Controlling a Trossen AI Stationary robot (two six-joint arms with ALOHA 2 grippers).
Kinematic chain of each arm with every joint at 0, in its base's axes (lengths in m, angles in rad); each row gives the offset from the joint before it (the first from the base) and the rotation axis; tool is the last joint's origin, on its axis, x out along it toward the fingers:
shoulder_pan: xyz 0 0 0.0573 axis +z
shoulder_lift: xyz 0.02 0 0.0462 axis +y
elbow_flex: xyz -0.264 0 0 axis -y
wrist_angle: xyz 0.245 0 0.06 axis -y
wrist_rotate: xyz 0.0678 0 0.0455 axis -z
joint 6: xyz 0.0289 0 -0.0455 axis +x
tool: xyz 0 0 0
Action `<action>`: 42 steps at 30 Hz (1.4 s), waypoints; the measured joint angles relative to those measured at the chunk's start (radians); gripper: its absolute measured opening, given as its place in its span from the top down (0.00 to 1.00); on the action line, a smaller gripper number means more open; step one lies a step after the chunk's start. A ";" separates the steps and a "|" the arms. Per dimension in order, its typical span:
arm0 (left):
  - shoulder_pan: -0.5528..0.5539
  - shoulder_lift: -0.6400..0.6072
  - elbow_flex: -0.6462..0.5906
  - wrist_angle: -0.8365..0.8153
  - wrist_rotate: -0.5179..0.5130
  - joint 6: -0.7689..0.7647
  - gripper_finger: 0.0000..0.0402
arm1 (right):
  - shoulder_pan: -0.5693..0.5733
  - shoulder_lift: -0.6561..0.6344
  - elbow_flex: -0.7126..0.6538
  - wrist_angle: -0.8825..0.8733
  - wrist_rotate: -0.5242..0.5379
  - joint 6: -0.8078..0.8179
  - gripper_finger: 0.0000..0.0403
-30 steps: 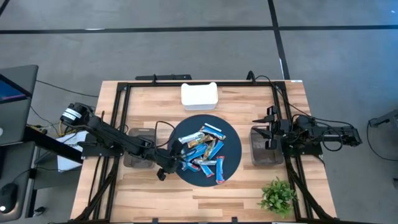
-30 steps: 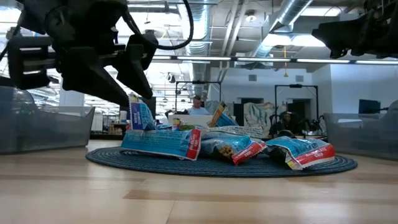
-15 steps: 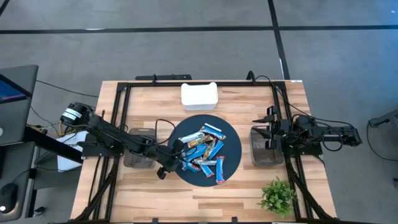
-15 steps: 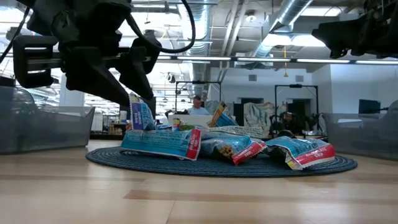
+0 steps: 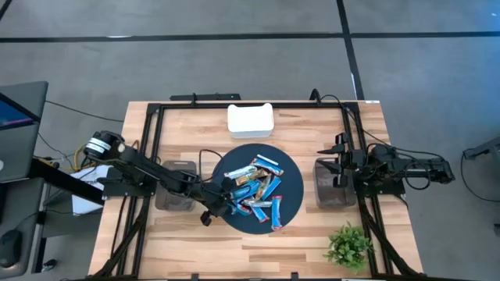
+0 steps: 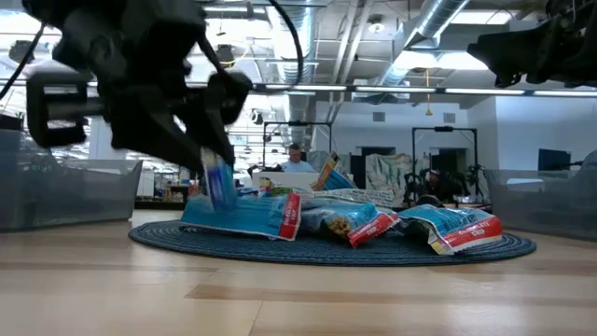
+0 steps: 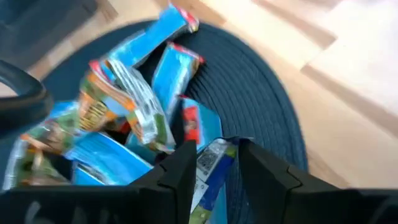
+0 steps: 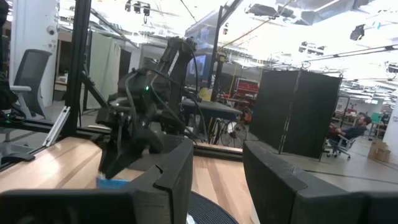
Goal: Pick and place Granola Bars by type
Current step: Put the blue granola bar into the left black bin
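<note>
Step in hand: picking one bar. Left tool (image 7: 214, 163) at near-left edge of round dark mat (image 5: 291, 176), fingers narrow around blue granola bar (image 7: 210, 171); grip looks made. Other granola bars (image 5: 256, 190) lie in heap on mat, middle of surface (image 5: 312, 242). Next move, my judgement: lift clear, carry to bin (image 5: 173, 195) beside mat. Right tool (image 8: 217, 168) waits open over right bin (image 5: 334, 183). Low view shows bar tilted, off mat; high view hides this.

Left gripper (image 6: 210, 159) and held bar (image 6: 219, 187) motion-blurred
</note>
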 joint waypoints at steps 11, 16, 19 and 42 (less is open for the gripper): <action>0.005 0.027 0.055 -0.039 -0.005 0.031 0.72 | 0.000 0.000 0.000 -0.001 0.000 0.000 0.67; 0.005 0.027 0.056 -0.047 -0.004 0.033 0.80 | 0.000 0.000 0.000 0.000 0.000 0.000 0.67; 0.005 0.027 0.057 -0.056 -0.004 0.034 0.87 | 0.000 0.000 0.000 0.000 0.000 0.000 0.67; -0.002 0.019 0.120 -0.085 -0.192 0.061 1.00 | 0.000 0.000 0.000 -0.002 0.000 0.000 0.67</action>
